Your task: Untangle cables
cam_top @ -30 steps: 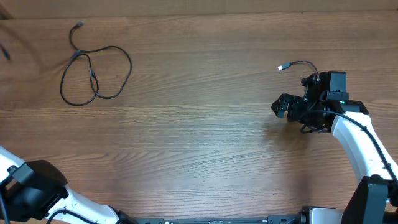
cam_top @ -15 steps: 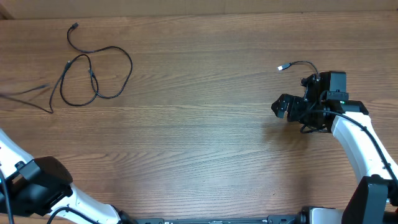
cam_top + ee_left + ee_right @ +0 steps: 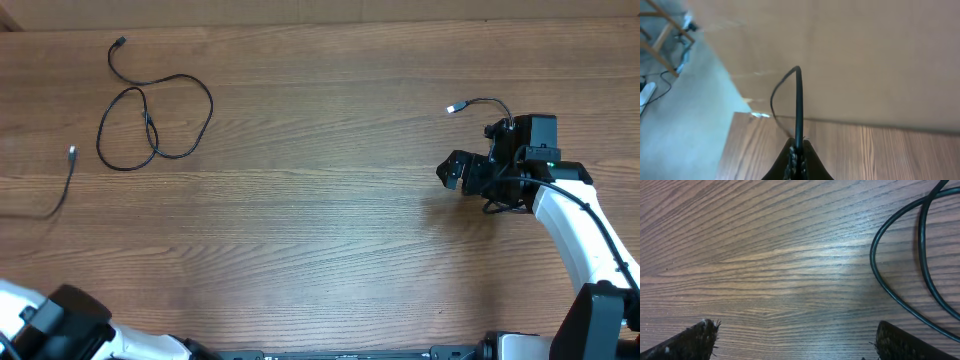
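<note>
One thin black cable (image 3: 152, 122) lies in a loose loop at the table's back left. A second cable (image 3: 62, 190) runs in from the left edge, its plug end (image 3: 72, 152) free. In the left wrist view my left gripper (image 3: 799, 146) is shut on this cable (image 3: 799, 100), which rises in an arc from the jaws. The left gripper itself is outside the overhead view. A third cable (image 3: 486, 101) with a light plug lies behind my right gripper (image 3: 455, 170). The right gripper (image 3: 800, 340) is open and empty over bare wood, with that cable (image 3: 888, 286) curving at its right.
The wooden table (image 3: 320, 230) fills the overhead view. The left arm's base (image 3: 60, 325) sits at the front left corner and the right arm (image 3: 575, 225) reaches in from the front right. The left wrist view shows the table's left edge and floor (image 3: 680, 110) beyond.
The cable held by the left gripper has swung down and right along the table's left side, and the left arm has shifted. The right arm and its cable have not moved.
</note>
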Robot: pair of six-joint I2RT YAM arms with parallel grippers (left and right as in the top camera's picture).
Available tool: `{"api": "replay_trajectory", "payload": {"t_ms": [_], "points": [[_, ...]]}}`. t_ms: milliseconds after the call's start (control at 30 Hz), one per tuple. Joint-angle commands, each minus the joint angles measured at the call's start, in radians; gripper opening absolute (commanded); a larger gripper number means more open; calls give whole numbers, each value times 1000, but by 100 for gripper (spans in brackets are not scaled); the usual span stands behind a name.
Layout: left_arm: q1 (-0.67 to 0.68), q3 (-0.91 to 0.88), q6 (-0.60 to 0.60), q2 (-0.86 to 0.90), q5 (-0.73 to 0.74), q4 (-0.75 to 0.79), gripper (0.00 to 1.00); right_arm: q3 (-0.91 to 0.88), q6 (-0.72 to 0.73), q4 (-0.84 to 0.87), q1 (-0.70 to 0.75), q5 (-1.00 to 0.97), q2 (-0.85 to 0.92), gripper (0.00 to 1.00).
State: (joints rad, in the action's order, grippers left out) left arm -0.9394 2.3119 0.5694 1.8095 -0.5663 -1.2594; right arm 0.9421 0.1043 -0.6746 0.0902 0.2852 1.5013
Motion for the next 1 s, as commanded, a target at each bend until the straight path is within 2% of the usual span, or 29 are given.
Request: {"api": "replay_trajectory", "payload": {"t_ms": [0, 167, 267, 467, 567, 867, 933, 967], "points": [[-33, 6, 52, -93, 8, 19, 4, -6, 1, 3, 0, 8, -4, 100], [-31, 6, 52, -84, 243, 28, 4, -6, 1, -15, 0, 8, -4, 100], [-13, 6, 59, -31, 328, -8, 4, -6, 1, -35, 0, 8, -4, 100], [26, 6, 239, 138, 361, -173, 4, -6, 1, -50, 0, 8, -4, 100], [57, 6, 247, 249, 401, -218, 5, -6, 1, -50, 0, 8, -4, 100], [162, 6, 276, 529, 399, -297, 4, -6, 1, -50, 0, 8, -4, 100], [196, 6, 261, 598, 412, -299, 80, -6, 1, -48, 0, 8, -4, 100], [220, 6, 243, 621, 410, -299, 96, -6, 1, -48, 0, 8, -4, 100]]}}
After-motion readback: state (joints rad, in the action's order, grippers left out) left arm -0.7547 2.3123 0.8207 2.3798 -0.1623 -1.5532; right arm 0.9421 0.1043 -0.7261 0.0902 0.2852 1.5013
